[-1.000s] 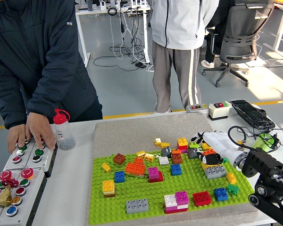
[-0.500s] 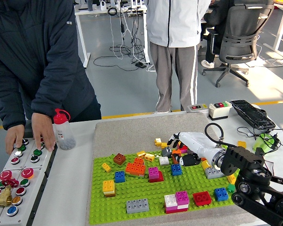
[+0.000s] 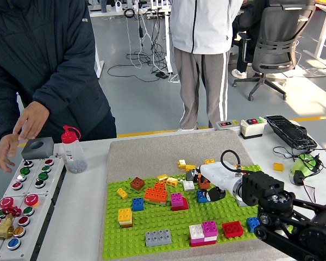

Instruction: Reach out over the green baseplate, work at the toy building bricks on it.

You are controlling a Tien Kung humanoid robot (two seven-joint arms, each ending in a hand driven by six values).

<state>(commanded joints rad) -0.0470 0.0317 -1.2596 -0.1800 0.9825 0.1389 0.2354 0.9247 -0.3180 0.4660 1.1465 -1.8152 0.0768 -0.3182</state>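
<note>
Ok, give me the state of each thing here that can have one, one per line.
right hand: over the green baseplate among the bricks, grasp not discernible
red-capped bottle: upright, cap on
person's hands: raised above the button box, touching nothing
grey brick: flat on the baseplate

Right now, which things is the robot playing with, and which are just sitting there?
For the job:
green baseplate
toy bricks, such as the orange brick and red brick
right hand, reaching over the bricks

Just lying about:
bottle with a red cap
button box, beside a person's hands
black keyboard
small switch box
</note>
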